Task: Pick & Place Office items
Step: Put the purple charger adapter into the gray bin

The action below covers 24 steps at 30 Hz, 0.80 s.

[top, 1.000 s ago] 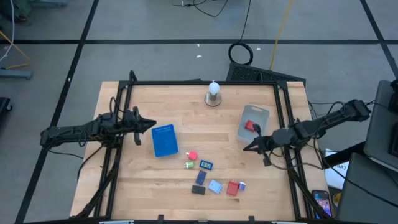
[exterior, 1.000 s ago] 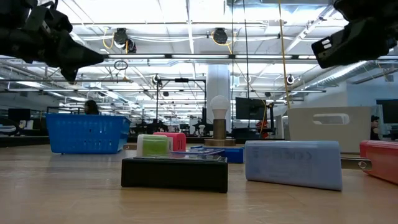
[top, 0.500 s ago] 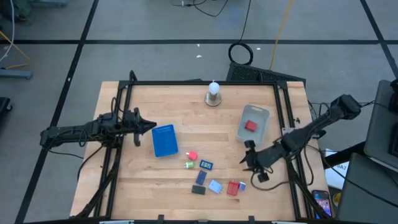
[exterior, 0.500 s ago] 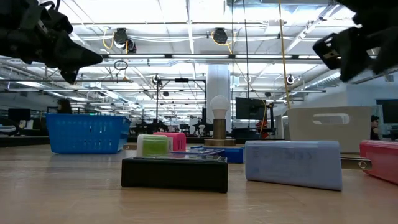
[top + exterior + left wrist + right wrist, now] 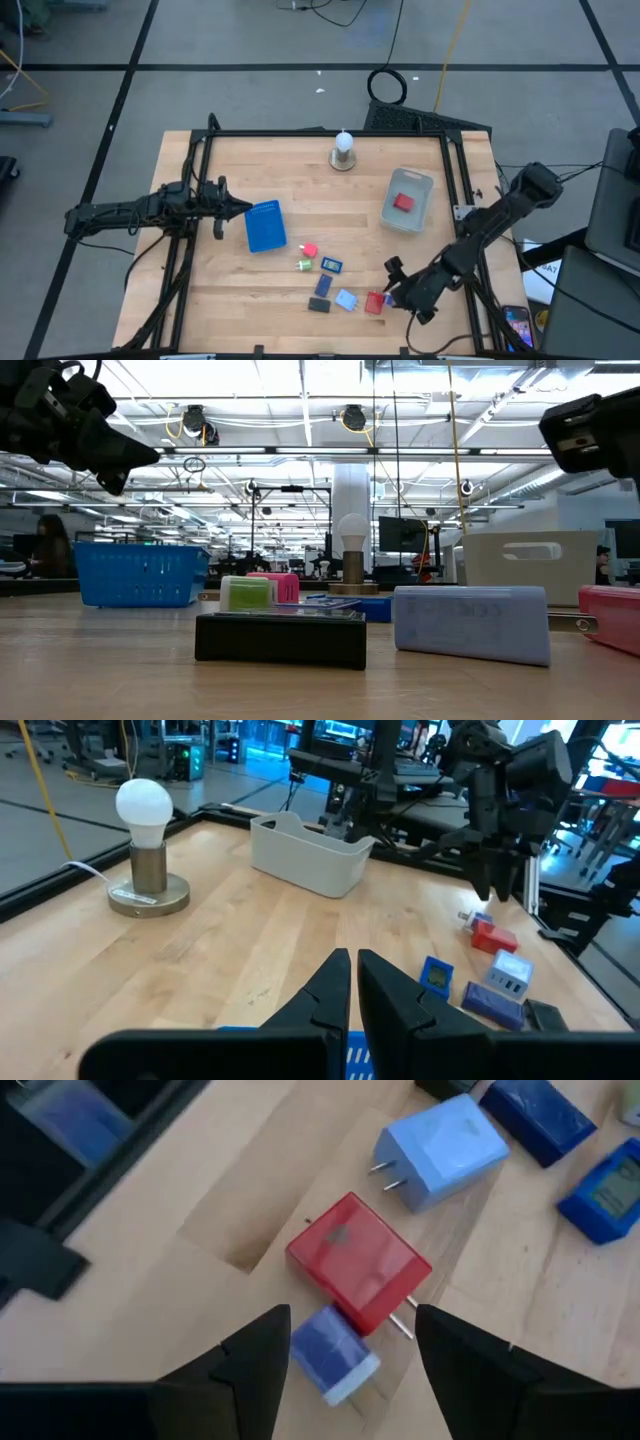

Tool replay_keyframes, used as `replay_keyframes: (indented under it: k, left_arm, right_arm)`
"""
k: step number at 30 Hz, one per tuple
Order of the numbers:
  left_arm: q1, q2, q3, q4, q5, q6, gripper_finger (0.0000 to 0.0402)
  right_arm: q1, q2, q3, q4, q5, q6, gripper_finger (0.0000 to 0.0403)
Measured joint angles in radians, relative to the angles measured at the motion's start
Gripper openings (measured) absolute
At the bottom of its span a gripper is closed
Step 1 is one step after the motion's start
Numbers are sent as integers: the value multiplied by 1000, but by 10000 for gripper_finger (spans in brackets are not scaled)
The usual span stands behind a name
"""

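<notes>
Several small office items lie on the wooden table near its front edge: a pink piece (image 5: 309,251), a green one (image 5: 304,265), a blue one (image 5: 331,265), a dark blue one (image 5: 322,286), a black one (image 5: 318,305), a light blue plug (image 5: 346,299) and a red block (image 5: 375,302). My right gripper (image 5: 400,290) is open just right of the red block. In the right wrist view its fingers (image 5: 250,1370) stand either side of a small blue piece (image 5: 335,1350) beside the red block (image 5: 358,1260), touching neither. My left gripper (image 5: 243,207) is shut, hovering left of the blue tray (image 5: 265,225).
A grey bin (image 5: 407,198) at the right holds a red piece (image 5: 403,202). A white bulb on a round base (image 5: 343,150) stands at the far middle. A black frame (image 5: 455,180) runs along the table's edges.
My right gripper has moved from beside the grey bin toward the table's near edge and down to the red block, and it has opened on the way. The left arm has moved only slightly. No item has moved.
</notes>
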Motion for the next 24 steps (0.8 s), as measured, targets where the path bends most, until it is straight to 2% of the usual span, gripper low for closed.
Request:
replay_keyframes:
  k: [3,6,24]
  left_arm:
    - [0,0,0,2,0,-4,24]
    - [0,0,0,1,1,-20,24]
    - [0,0,0,1,39,-38,24]
  right_arm:
    - [-1,46,5,-4,2,1,204]
    - [-7,65,4,-8,-2,69,205]
    - [0,68,4,-28,-28,476,238]
